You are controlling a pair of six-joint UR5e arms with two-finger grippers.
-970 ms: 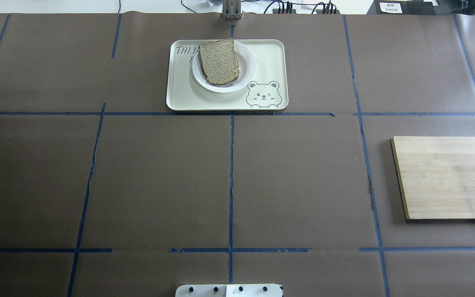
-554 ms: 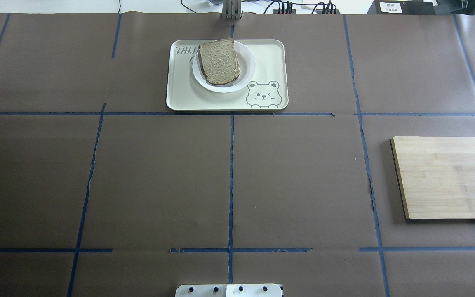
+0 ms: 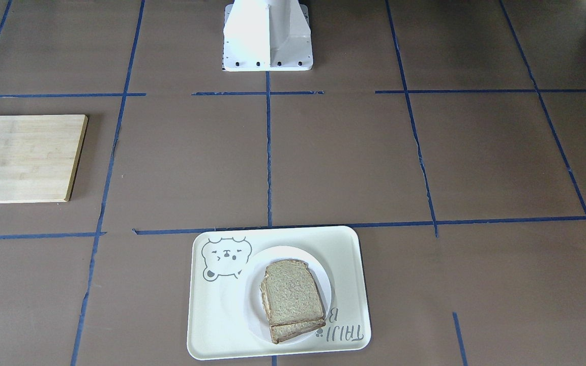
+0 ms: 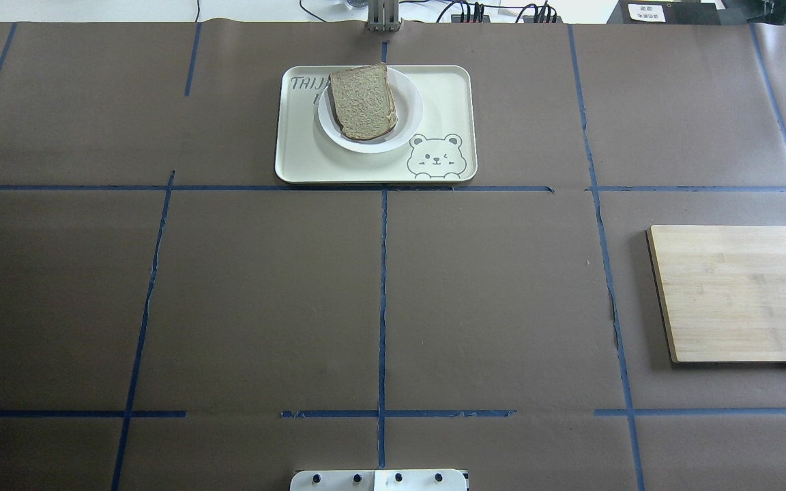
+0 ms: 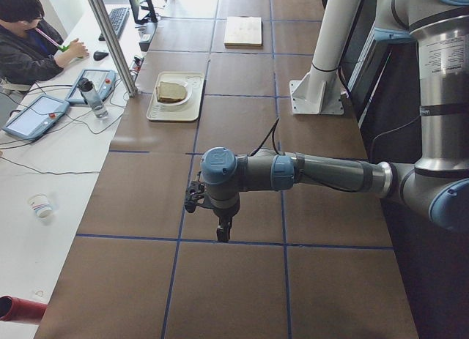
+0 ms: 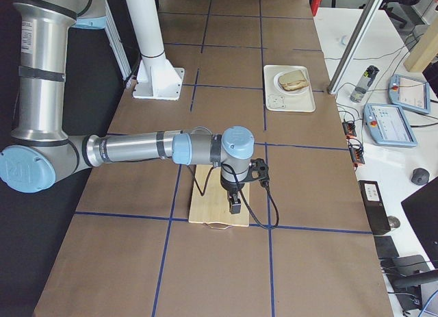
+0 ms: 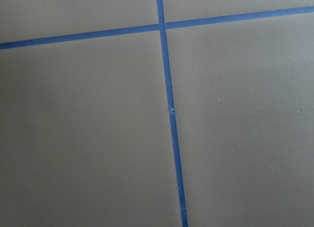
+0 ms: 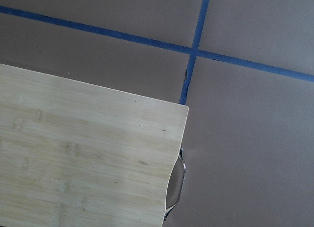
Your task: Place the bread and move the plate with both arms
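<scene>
The bread [image 4: 363, 102] lies on the small white plate [image 4: 408, 109], which sits on a cream bear tray [image 4: 447, 95] at the far middle of the table. The front view shows the bread [image 3: 293, 292] on top of a second slice on the plate [image 3: 285, 252]. My left gripper [image 5: 221, 233] shows only in the left side view and hangs over bare table, far from the tray. My right gripper [image 6: 235, 206] shows only in the right side view and hangs over a wooden board. I cannot tell whether either gripper is open or shut.
A wooden cutting board [image 4: 741, 293] lies at my right; its corner and metal handle show in the right wrist view [image 8: 83, 163]. The white pedestal base [image 3: 267, 35] stands at the near middle. A person sits at a side desk [image 5: 29, 46].
</scene>
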